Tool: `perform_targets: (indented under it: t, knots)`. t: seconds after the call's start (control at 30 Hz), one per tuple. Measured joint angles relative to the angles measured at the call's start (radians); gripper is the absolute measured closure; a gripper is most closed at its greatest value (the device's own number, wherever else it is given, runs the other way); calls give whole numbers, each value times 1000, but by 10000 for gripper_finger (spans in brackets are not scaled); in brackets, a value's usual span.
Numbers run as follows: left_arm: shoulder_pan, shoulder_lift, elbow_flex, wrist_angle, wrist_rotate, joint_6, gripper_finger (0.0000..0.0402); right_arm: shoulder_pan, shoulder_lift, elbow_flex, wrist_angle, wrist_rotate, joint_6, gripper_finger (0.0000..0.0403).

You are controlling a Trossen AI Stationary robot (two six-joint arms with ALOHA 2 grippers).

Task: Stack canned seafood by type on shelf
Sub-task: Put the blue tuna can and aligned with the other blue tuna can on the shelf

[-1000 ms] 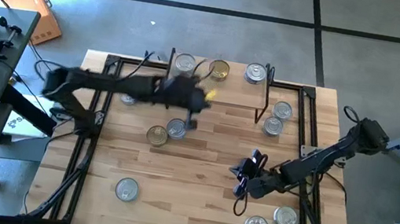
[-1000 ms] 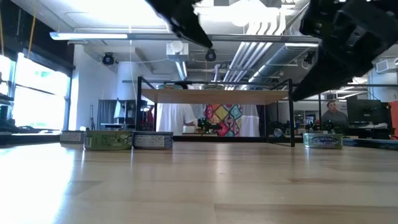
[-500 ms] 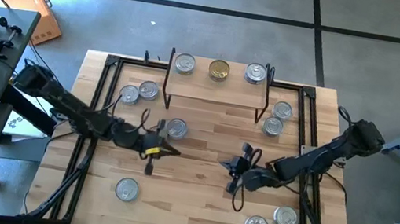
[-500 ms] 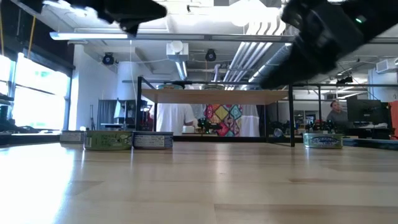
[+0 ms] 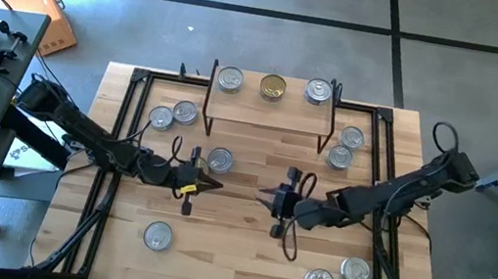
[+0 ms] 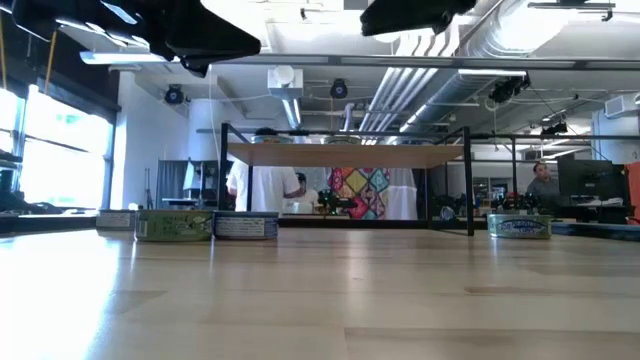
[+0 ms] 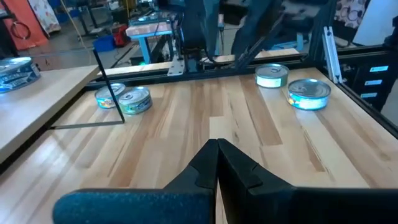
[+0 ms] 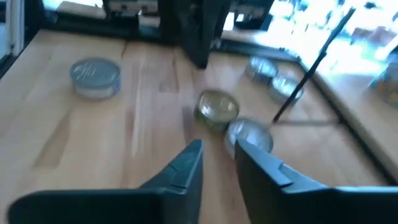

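My left gripper (image 5: 212, 186) is closed, holding nothing, above the middle of the table; my right gripper (image 5: 267, 196) faces it, its fingers (image 8: 186, 163) slightly parted and empty. Between the two tips I see bare light wooden tabletop (image 5: 234, 241). The small short round silver-lidded tins (image 5: 219, 160) lie scattered: one just beyond my left gripper, two near the left rail, two by the right shelf legs, three along the near edge. The light wooden shelf on thin black legs (image 5: 245, 105) stands at the far edge, carrying two silver tins and one round gold-lidded tin (image 5: 273, 87).
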Motion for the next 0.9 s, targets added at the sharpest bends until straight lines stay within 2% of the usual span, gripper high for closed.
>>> perform_targets:
  t: [0.1,0.17,0.47,0.57,0.63,0.73,0.9]
  knots:
    - [0,14,0,-1,0,-9,401,39,0,54,-198,-53,172,283]
    - [0,27,0,-1,1,-21,402,78,0,48,-257,-88,274,276]
    - [7,131,1,31,4,-50,402,259,0,-144,-243,-83,687,273]
    - [21,167,1,51,3,-50,402,291,0,-204,-225,-11,797,273]
    - [37,194,1,36,-7,-57,402,296,0,-249,-176,80,838,273]
    - [69,244,1,20,-95,-181,402,279,0,-320,-48,165,851,273]
    - [137,325,1,-59,-270,-349,402,226,0,-413,164,206,769,273]
